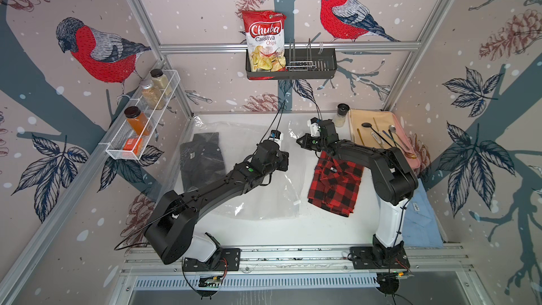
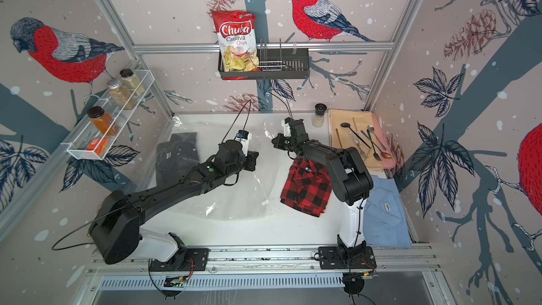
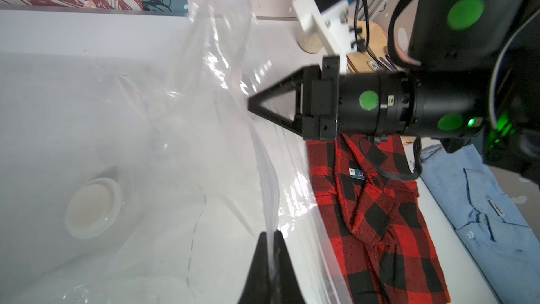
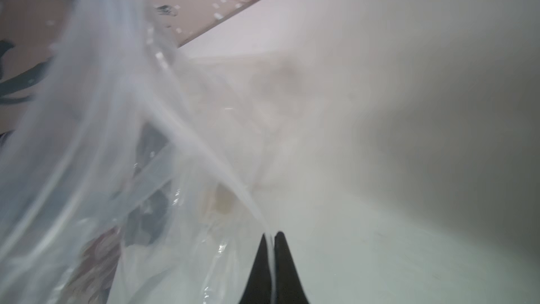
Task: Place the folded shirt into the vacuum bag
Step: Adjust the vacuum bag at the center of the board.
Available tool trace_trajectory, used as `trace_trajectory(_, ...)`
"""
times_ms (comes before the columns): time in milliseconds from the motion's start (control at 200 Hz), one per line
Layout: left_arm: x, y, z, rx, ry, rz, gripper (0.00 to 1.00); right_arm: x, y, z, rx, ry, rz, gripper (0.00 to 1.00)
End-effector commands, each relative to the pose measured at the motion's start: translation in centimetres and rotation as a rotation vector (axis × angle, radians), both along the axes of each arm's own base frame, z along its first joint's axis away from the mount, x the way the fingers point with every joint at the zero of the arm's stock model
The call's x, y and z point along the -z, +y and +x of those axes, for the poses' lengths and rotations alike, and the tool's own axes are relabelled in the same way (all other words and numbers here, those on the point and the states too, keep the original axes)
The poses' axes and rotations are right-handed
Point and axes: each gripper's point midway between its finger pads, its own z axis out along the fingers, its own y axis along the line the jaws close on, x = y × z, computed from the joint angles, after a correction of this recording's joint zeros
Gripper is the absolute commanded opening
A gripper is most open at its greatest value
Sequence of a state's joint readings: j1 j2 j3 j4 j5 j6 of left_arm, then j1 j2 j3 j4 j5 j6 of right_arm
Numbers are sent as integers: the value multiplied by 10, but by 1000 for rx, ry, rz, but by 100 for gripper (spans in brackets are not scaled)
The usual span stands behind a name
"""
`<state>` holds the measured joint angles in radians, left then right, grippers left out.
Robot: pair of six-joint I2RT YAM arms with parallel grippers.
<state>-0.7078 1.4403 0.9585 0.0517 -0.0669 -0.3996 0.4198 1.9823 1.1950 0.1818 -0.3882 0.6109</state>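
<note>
The clear vacuum bag (image 1: 264, 198) (image 2: 234, 200) lies crinkled across the white table, its round white valve (image 3: 93, 207) on the flat part and a small white slider clip (image 1: 297, 201) at its near right corner. My left gripper (image 3: 271, 233) is shut on a raised fold of the bag's film. My right gripper (image 1: 299, 141) (image 3: 250, 106) (image 4: 273, 234) is shut on another edge of the film, further back. A folded red-and-black plaid shirt (image 1: 337, 186) (image 2: 305, 189) (image 3: 380, 214) lies on the table just right of the bag, partly under the right arm.
A folded black shirt (image 1: 202, 159) shows through the plastic at the left. A blue shirt (image 1: 419, 218) lies at the right edge. A beige tray (image 1: 356, 118) holding cutlery and a small jar (image 1: 341, 114) stand at the back right. A spice rack (image 1: 143, 121) and a chips basket (image 1: 325, 67) hang on the walls.
</note>
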Motion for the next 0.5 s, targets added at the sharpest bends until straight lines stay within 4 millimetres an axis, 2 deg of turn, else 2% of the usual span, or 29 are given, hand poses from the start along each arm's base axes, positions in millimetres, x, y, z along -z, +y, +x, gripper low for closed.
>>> trace_trajectory(0,-14,10,11,-50,-65,52,0,35,-36,1,180,100,-29,0)
trace_trajectory(110,-18,9,13,-48,-91,58,0,48,-33,0,173,132,-2,0)
trace_trajectory(205,-15,4,16,-36,-96,55,0,40,-24,6,148,112,32,2)
trace_trajectory(300,3,0,21,-26,-76,84,0,28,-16,12,113,92,45,21)
trace_trajectory(310,-3,-3,24,-26,-86,78,0,27,-17,12,113,91,41,22)
trace_trajectory(330,-1,-4,27,-27,-84,84,0,25,-18,13,113,86,30,26)
trace_trajectory(495,22,-12,40,-22,-55,143,0,0,-57,7,187,26,-95,50)
